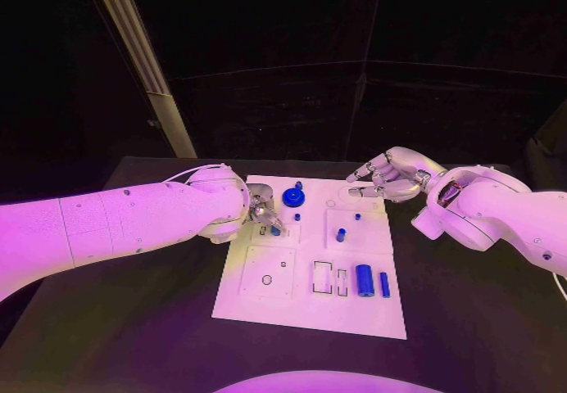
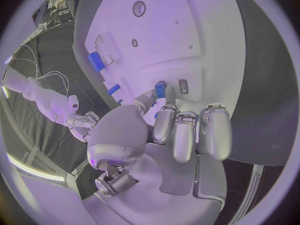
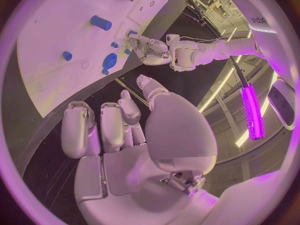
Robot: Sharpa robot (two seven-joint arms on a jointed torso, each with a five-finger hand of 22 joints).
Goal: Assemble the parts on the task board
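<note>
Black tabletop spreads under a dark backdrop, and the flat white plastic task board lies in the middle of it, between my arms. My left hand is down at the board's upper left part, its fingertips closing around a small blue peg that stands by a slot; I judge that I have it pinched, though the contact itself is partly hidden. My right hand hovers beyond the board's far right corner, fingers loosely curled and holding nothing. Other parts wait on the board: a round blue disc with a knob near the far edge, a short blue pin in the middle, and a fat blue cylinder beside a thin blue bar toward the near right. These pieces look like hard, light moulded plastic, smooth enough to slip, so I would take the peg by its sides, low down, with a gentle pinch, and keep it upright to avoid jamming it.
</note>
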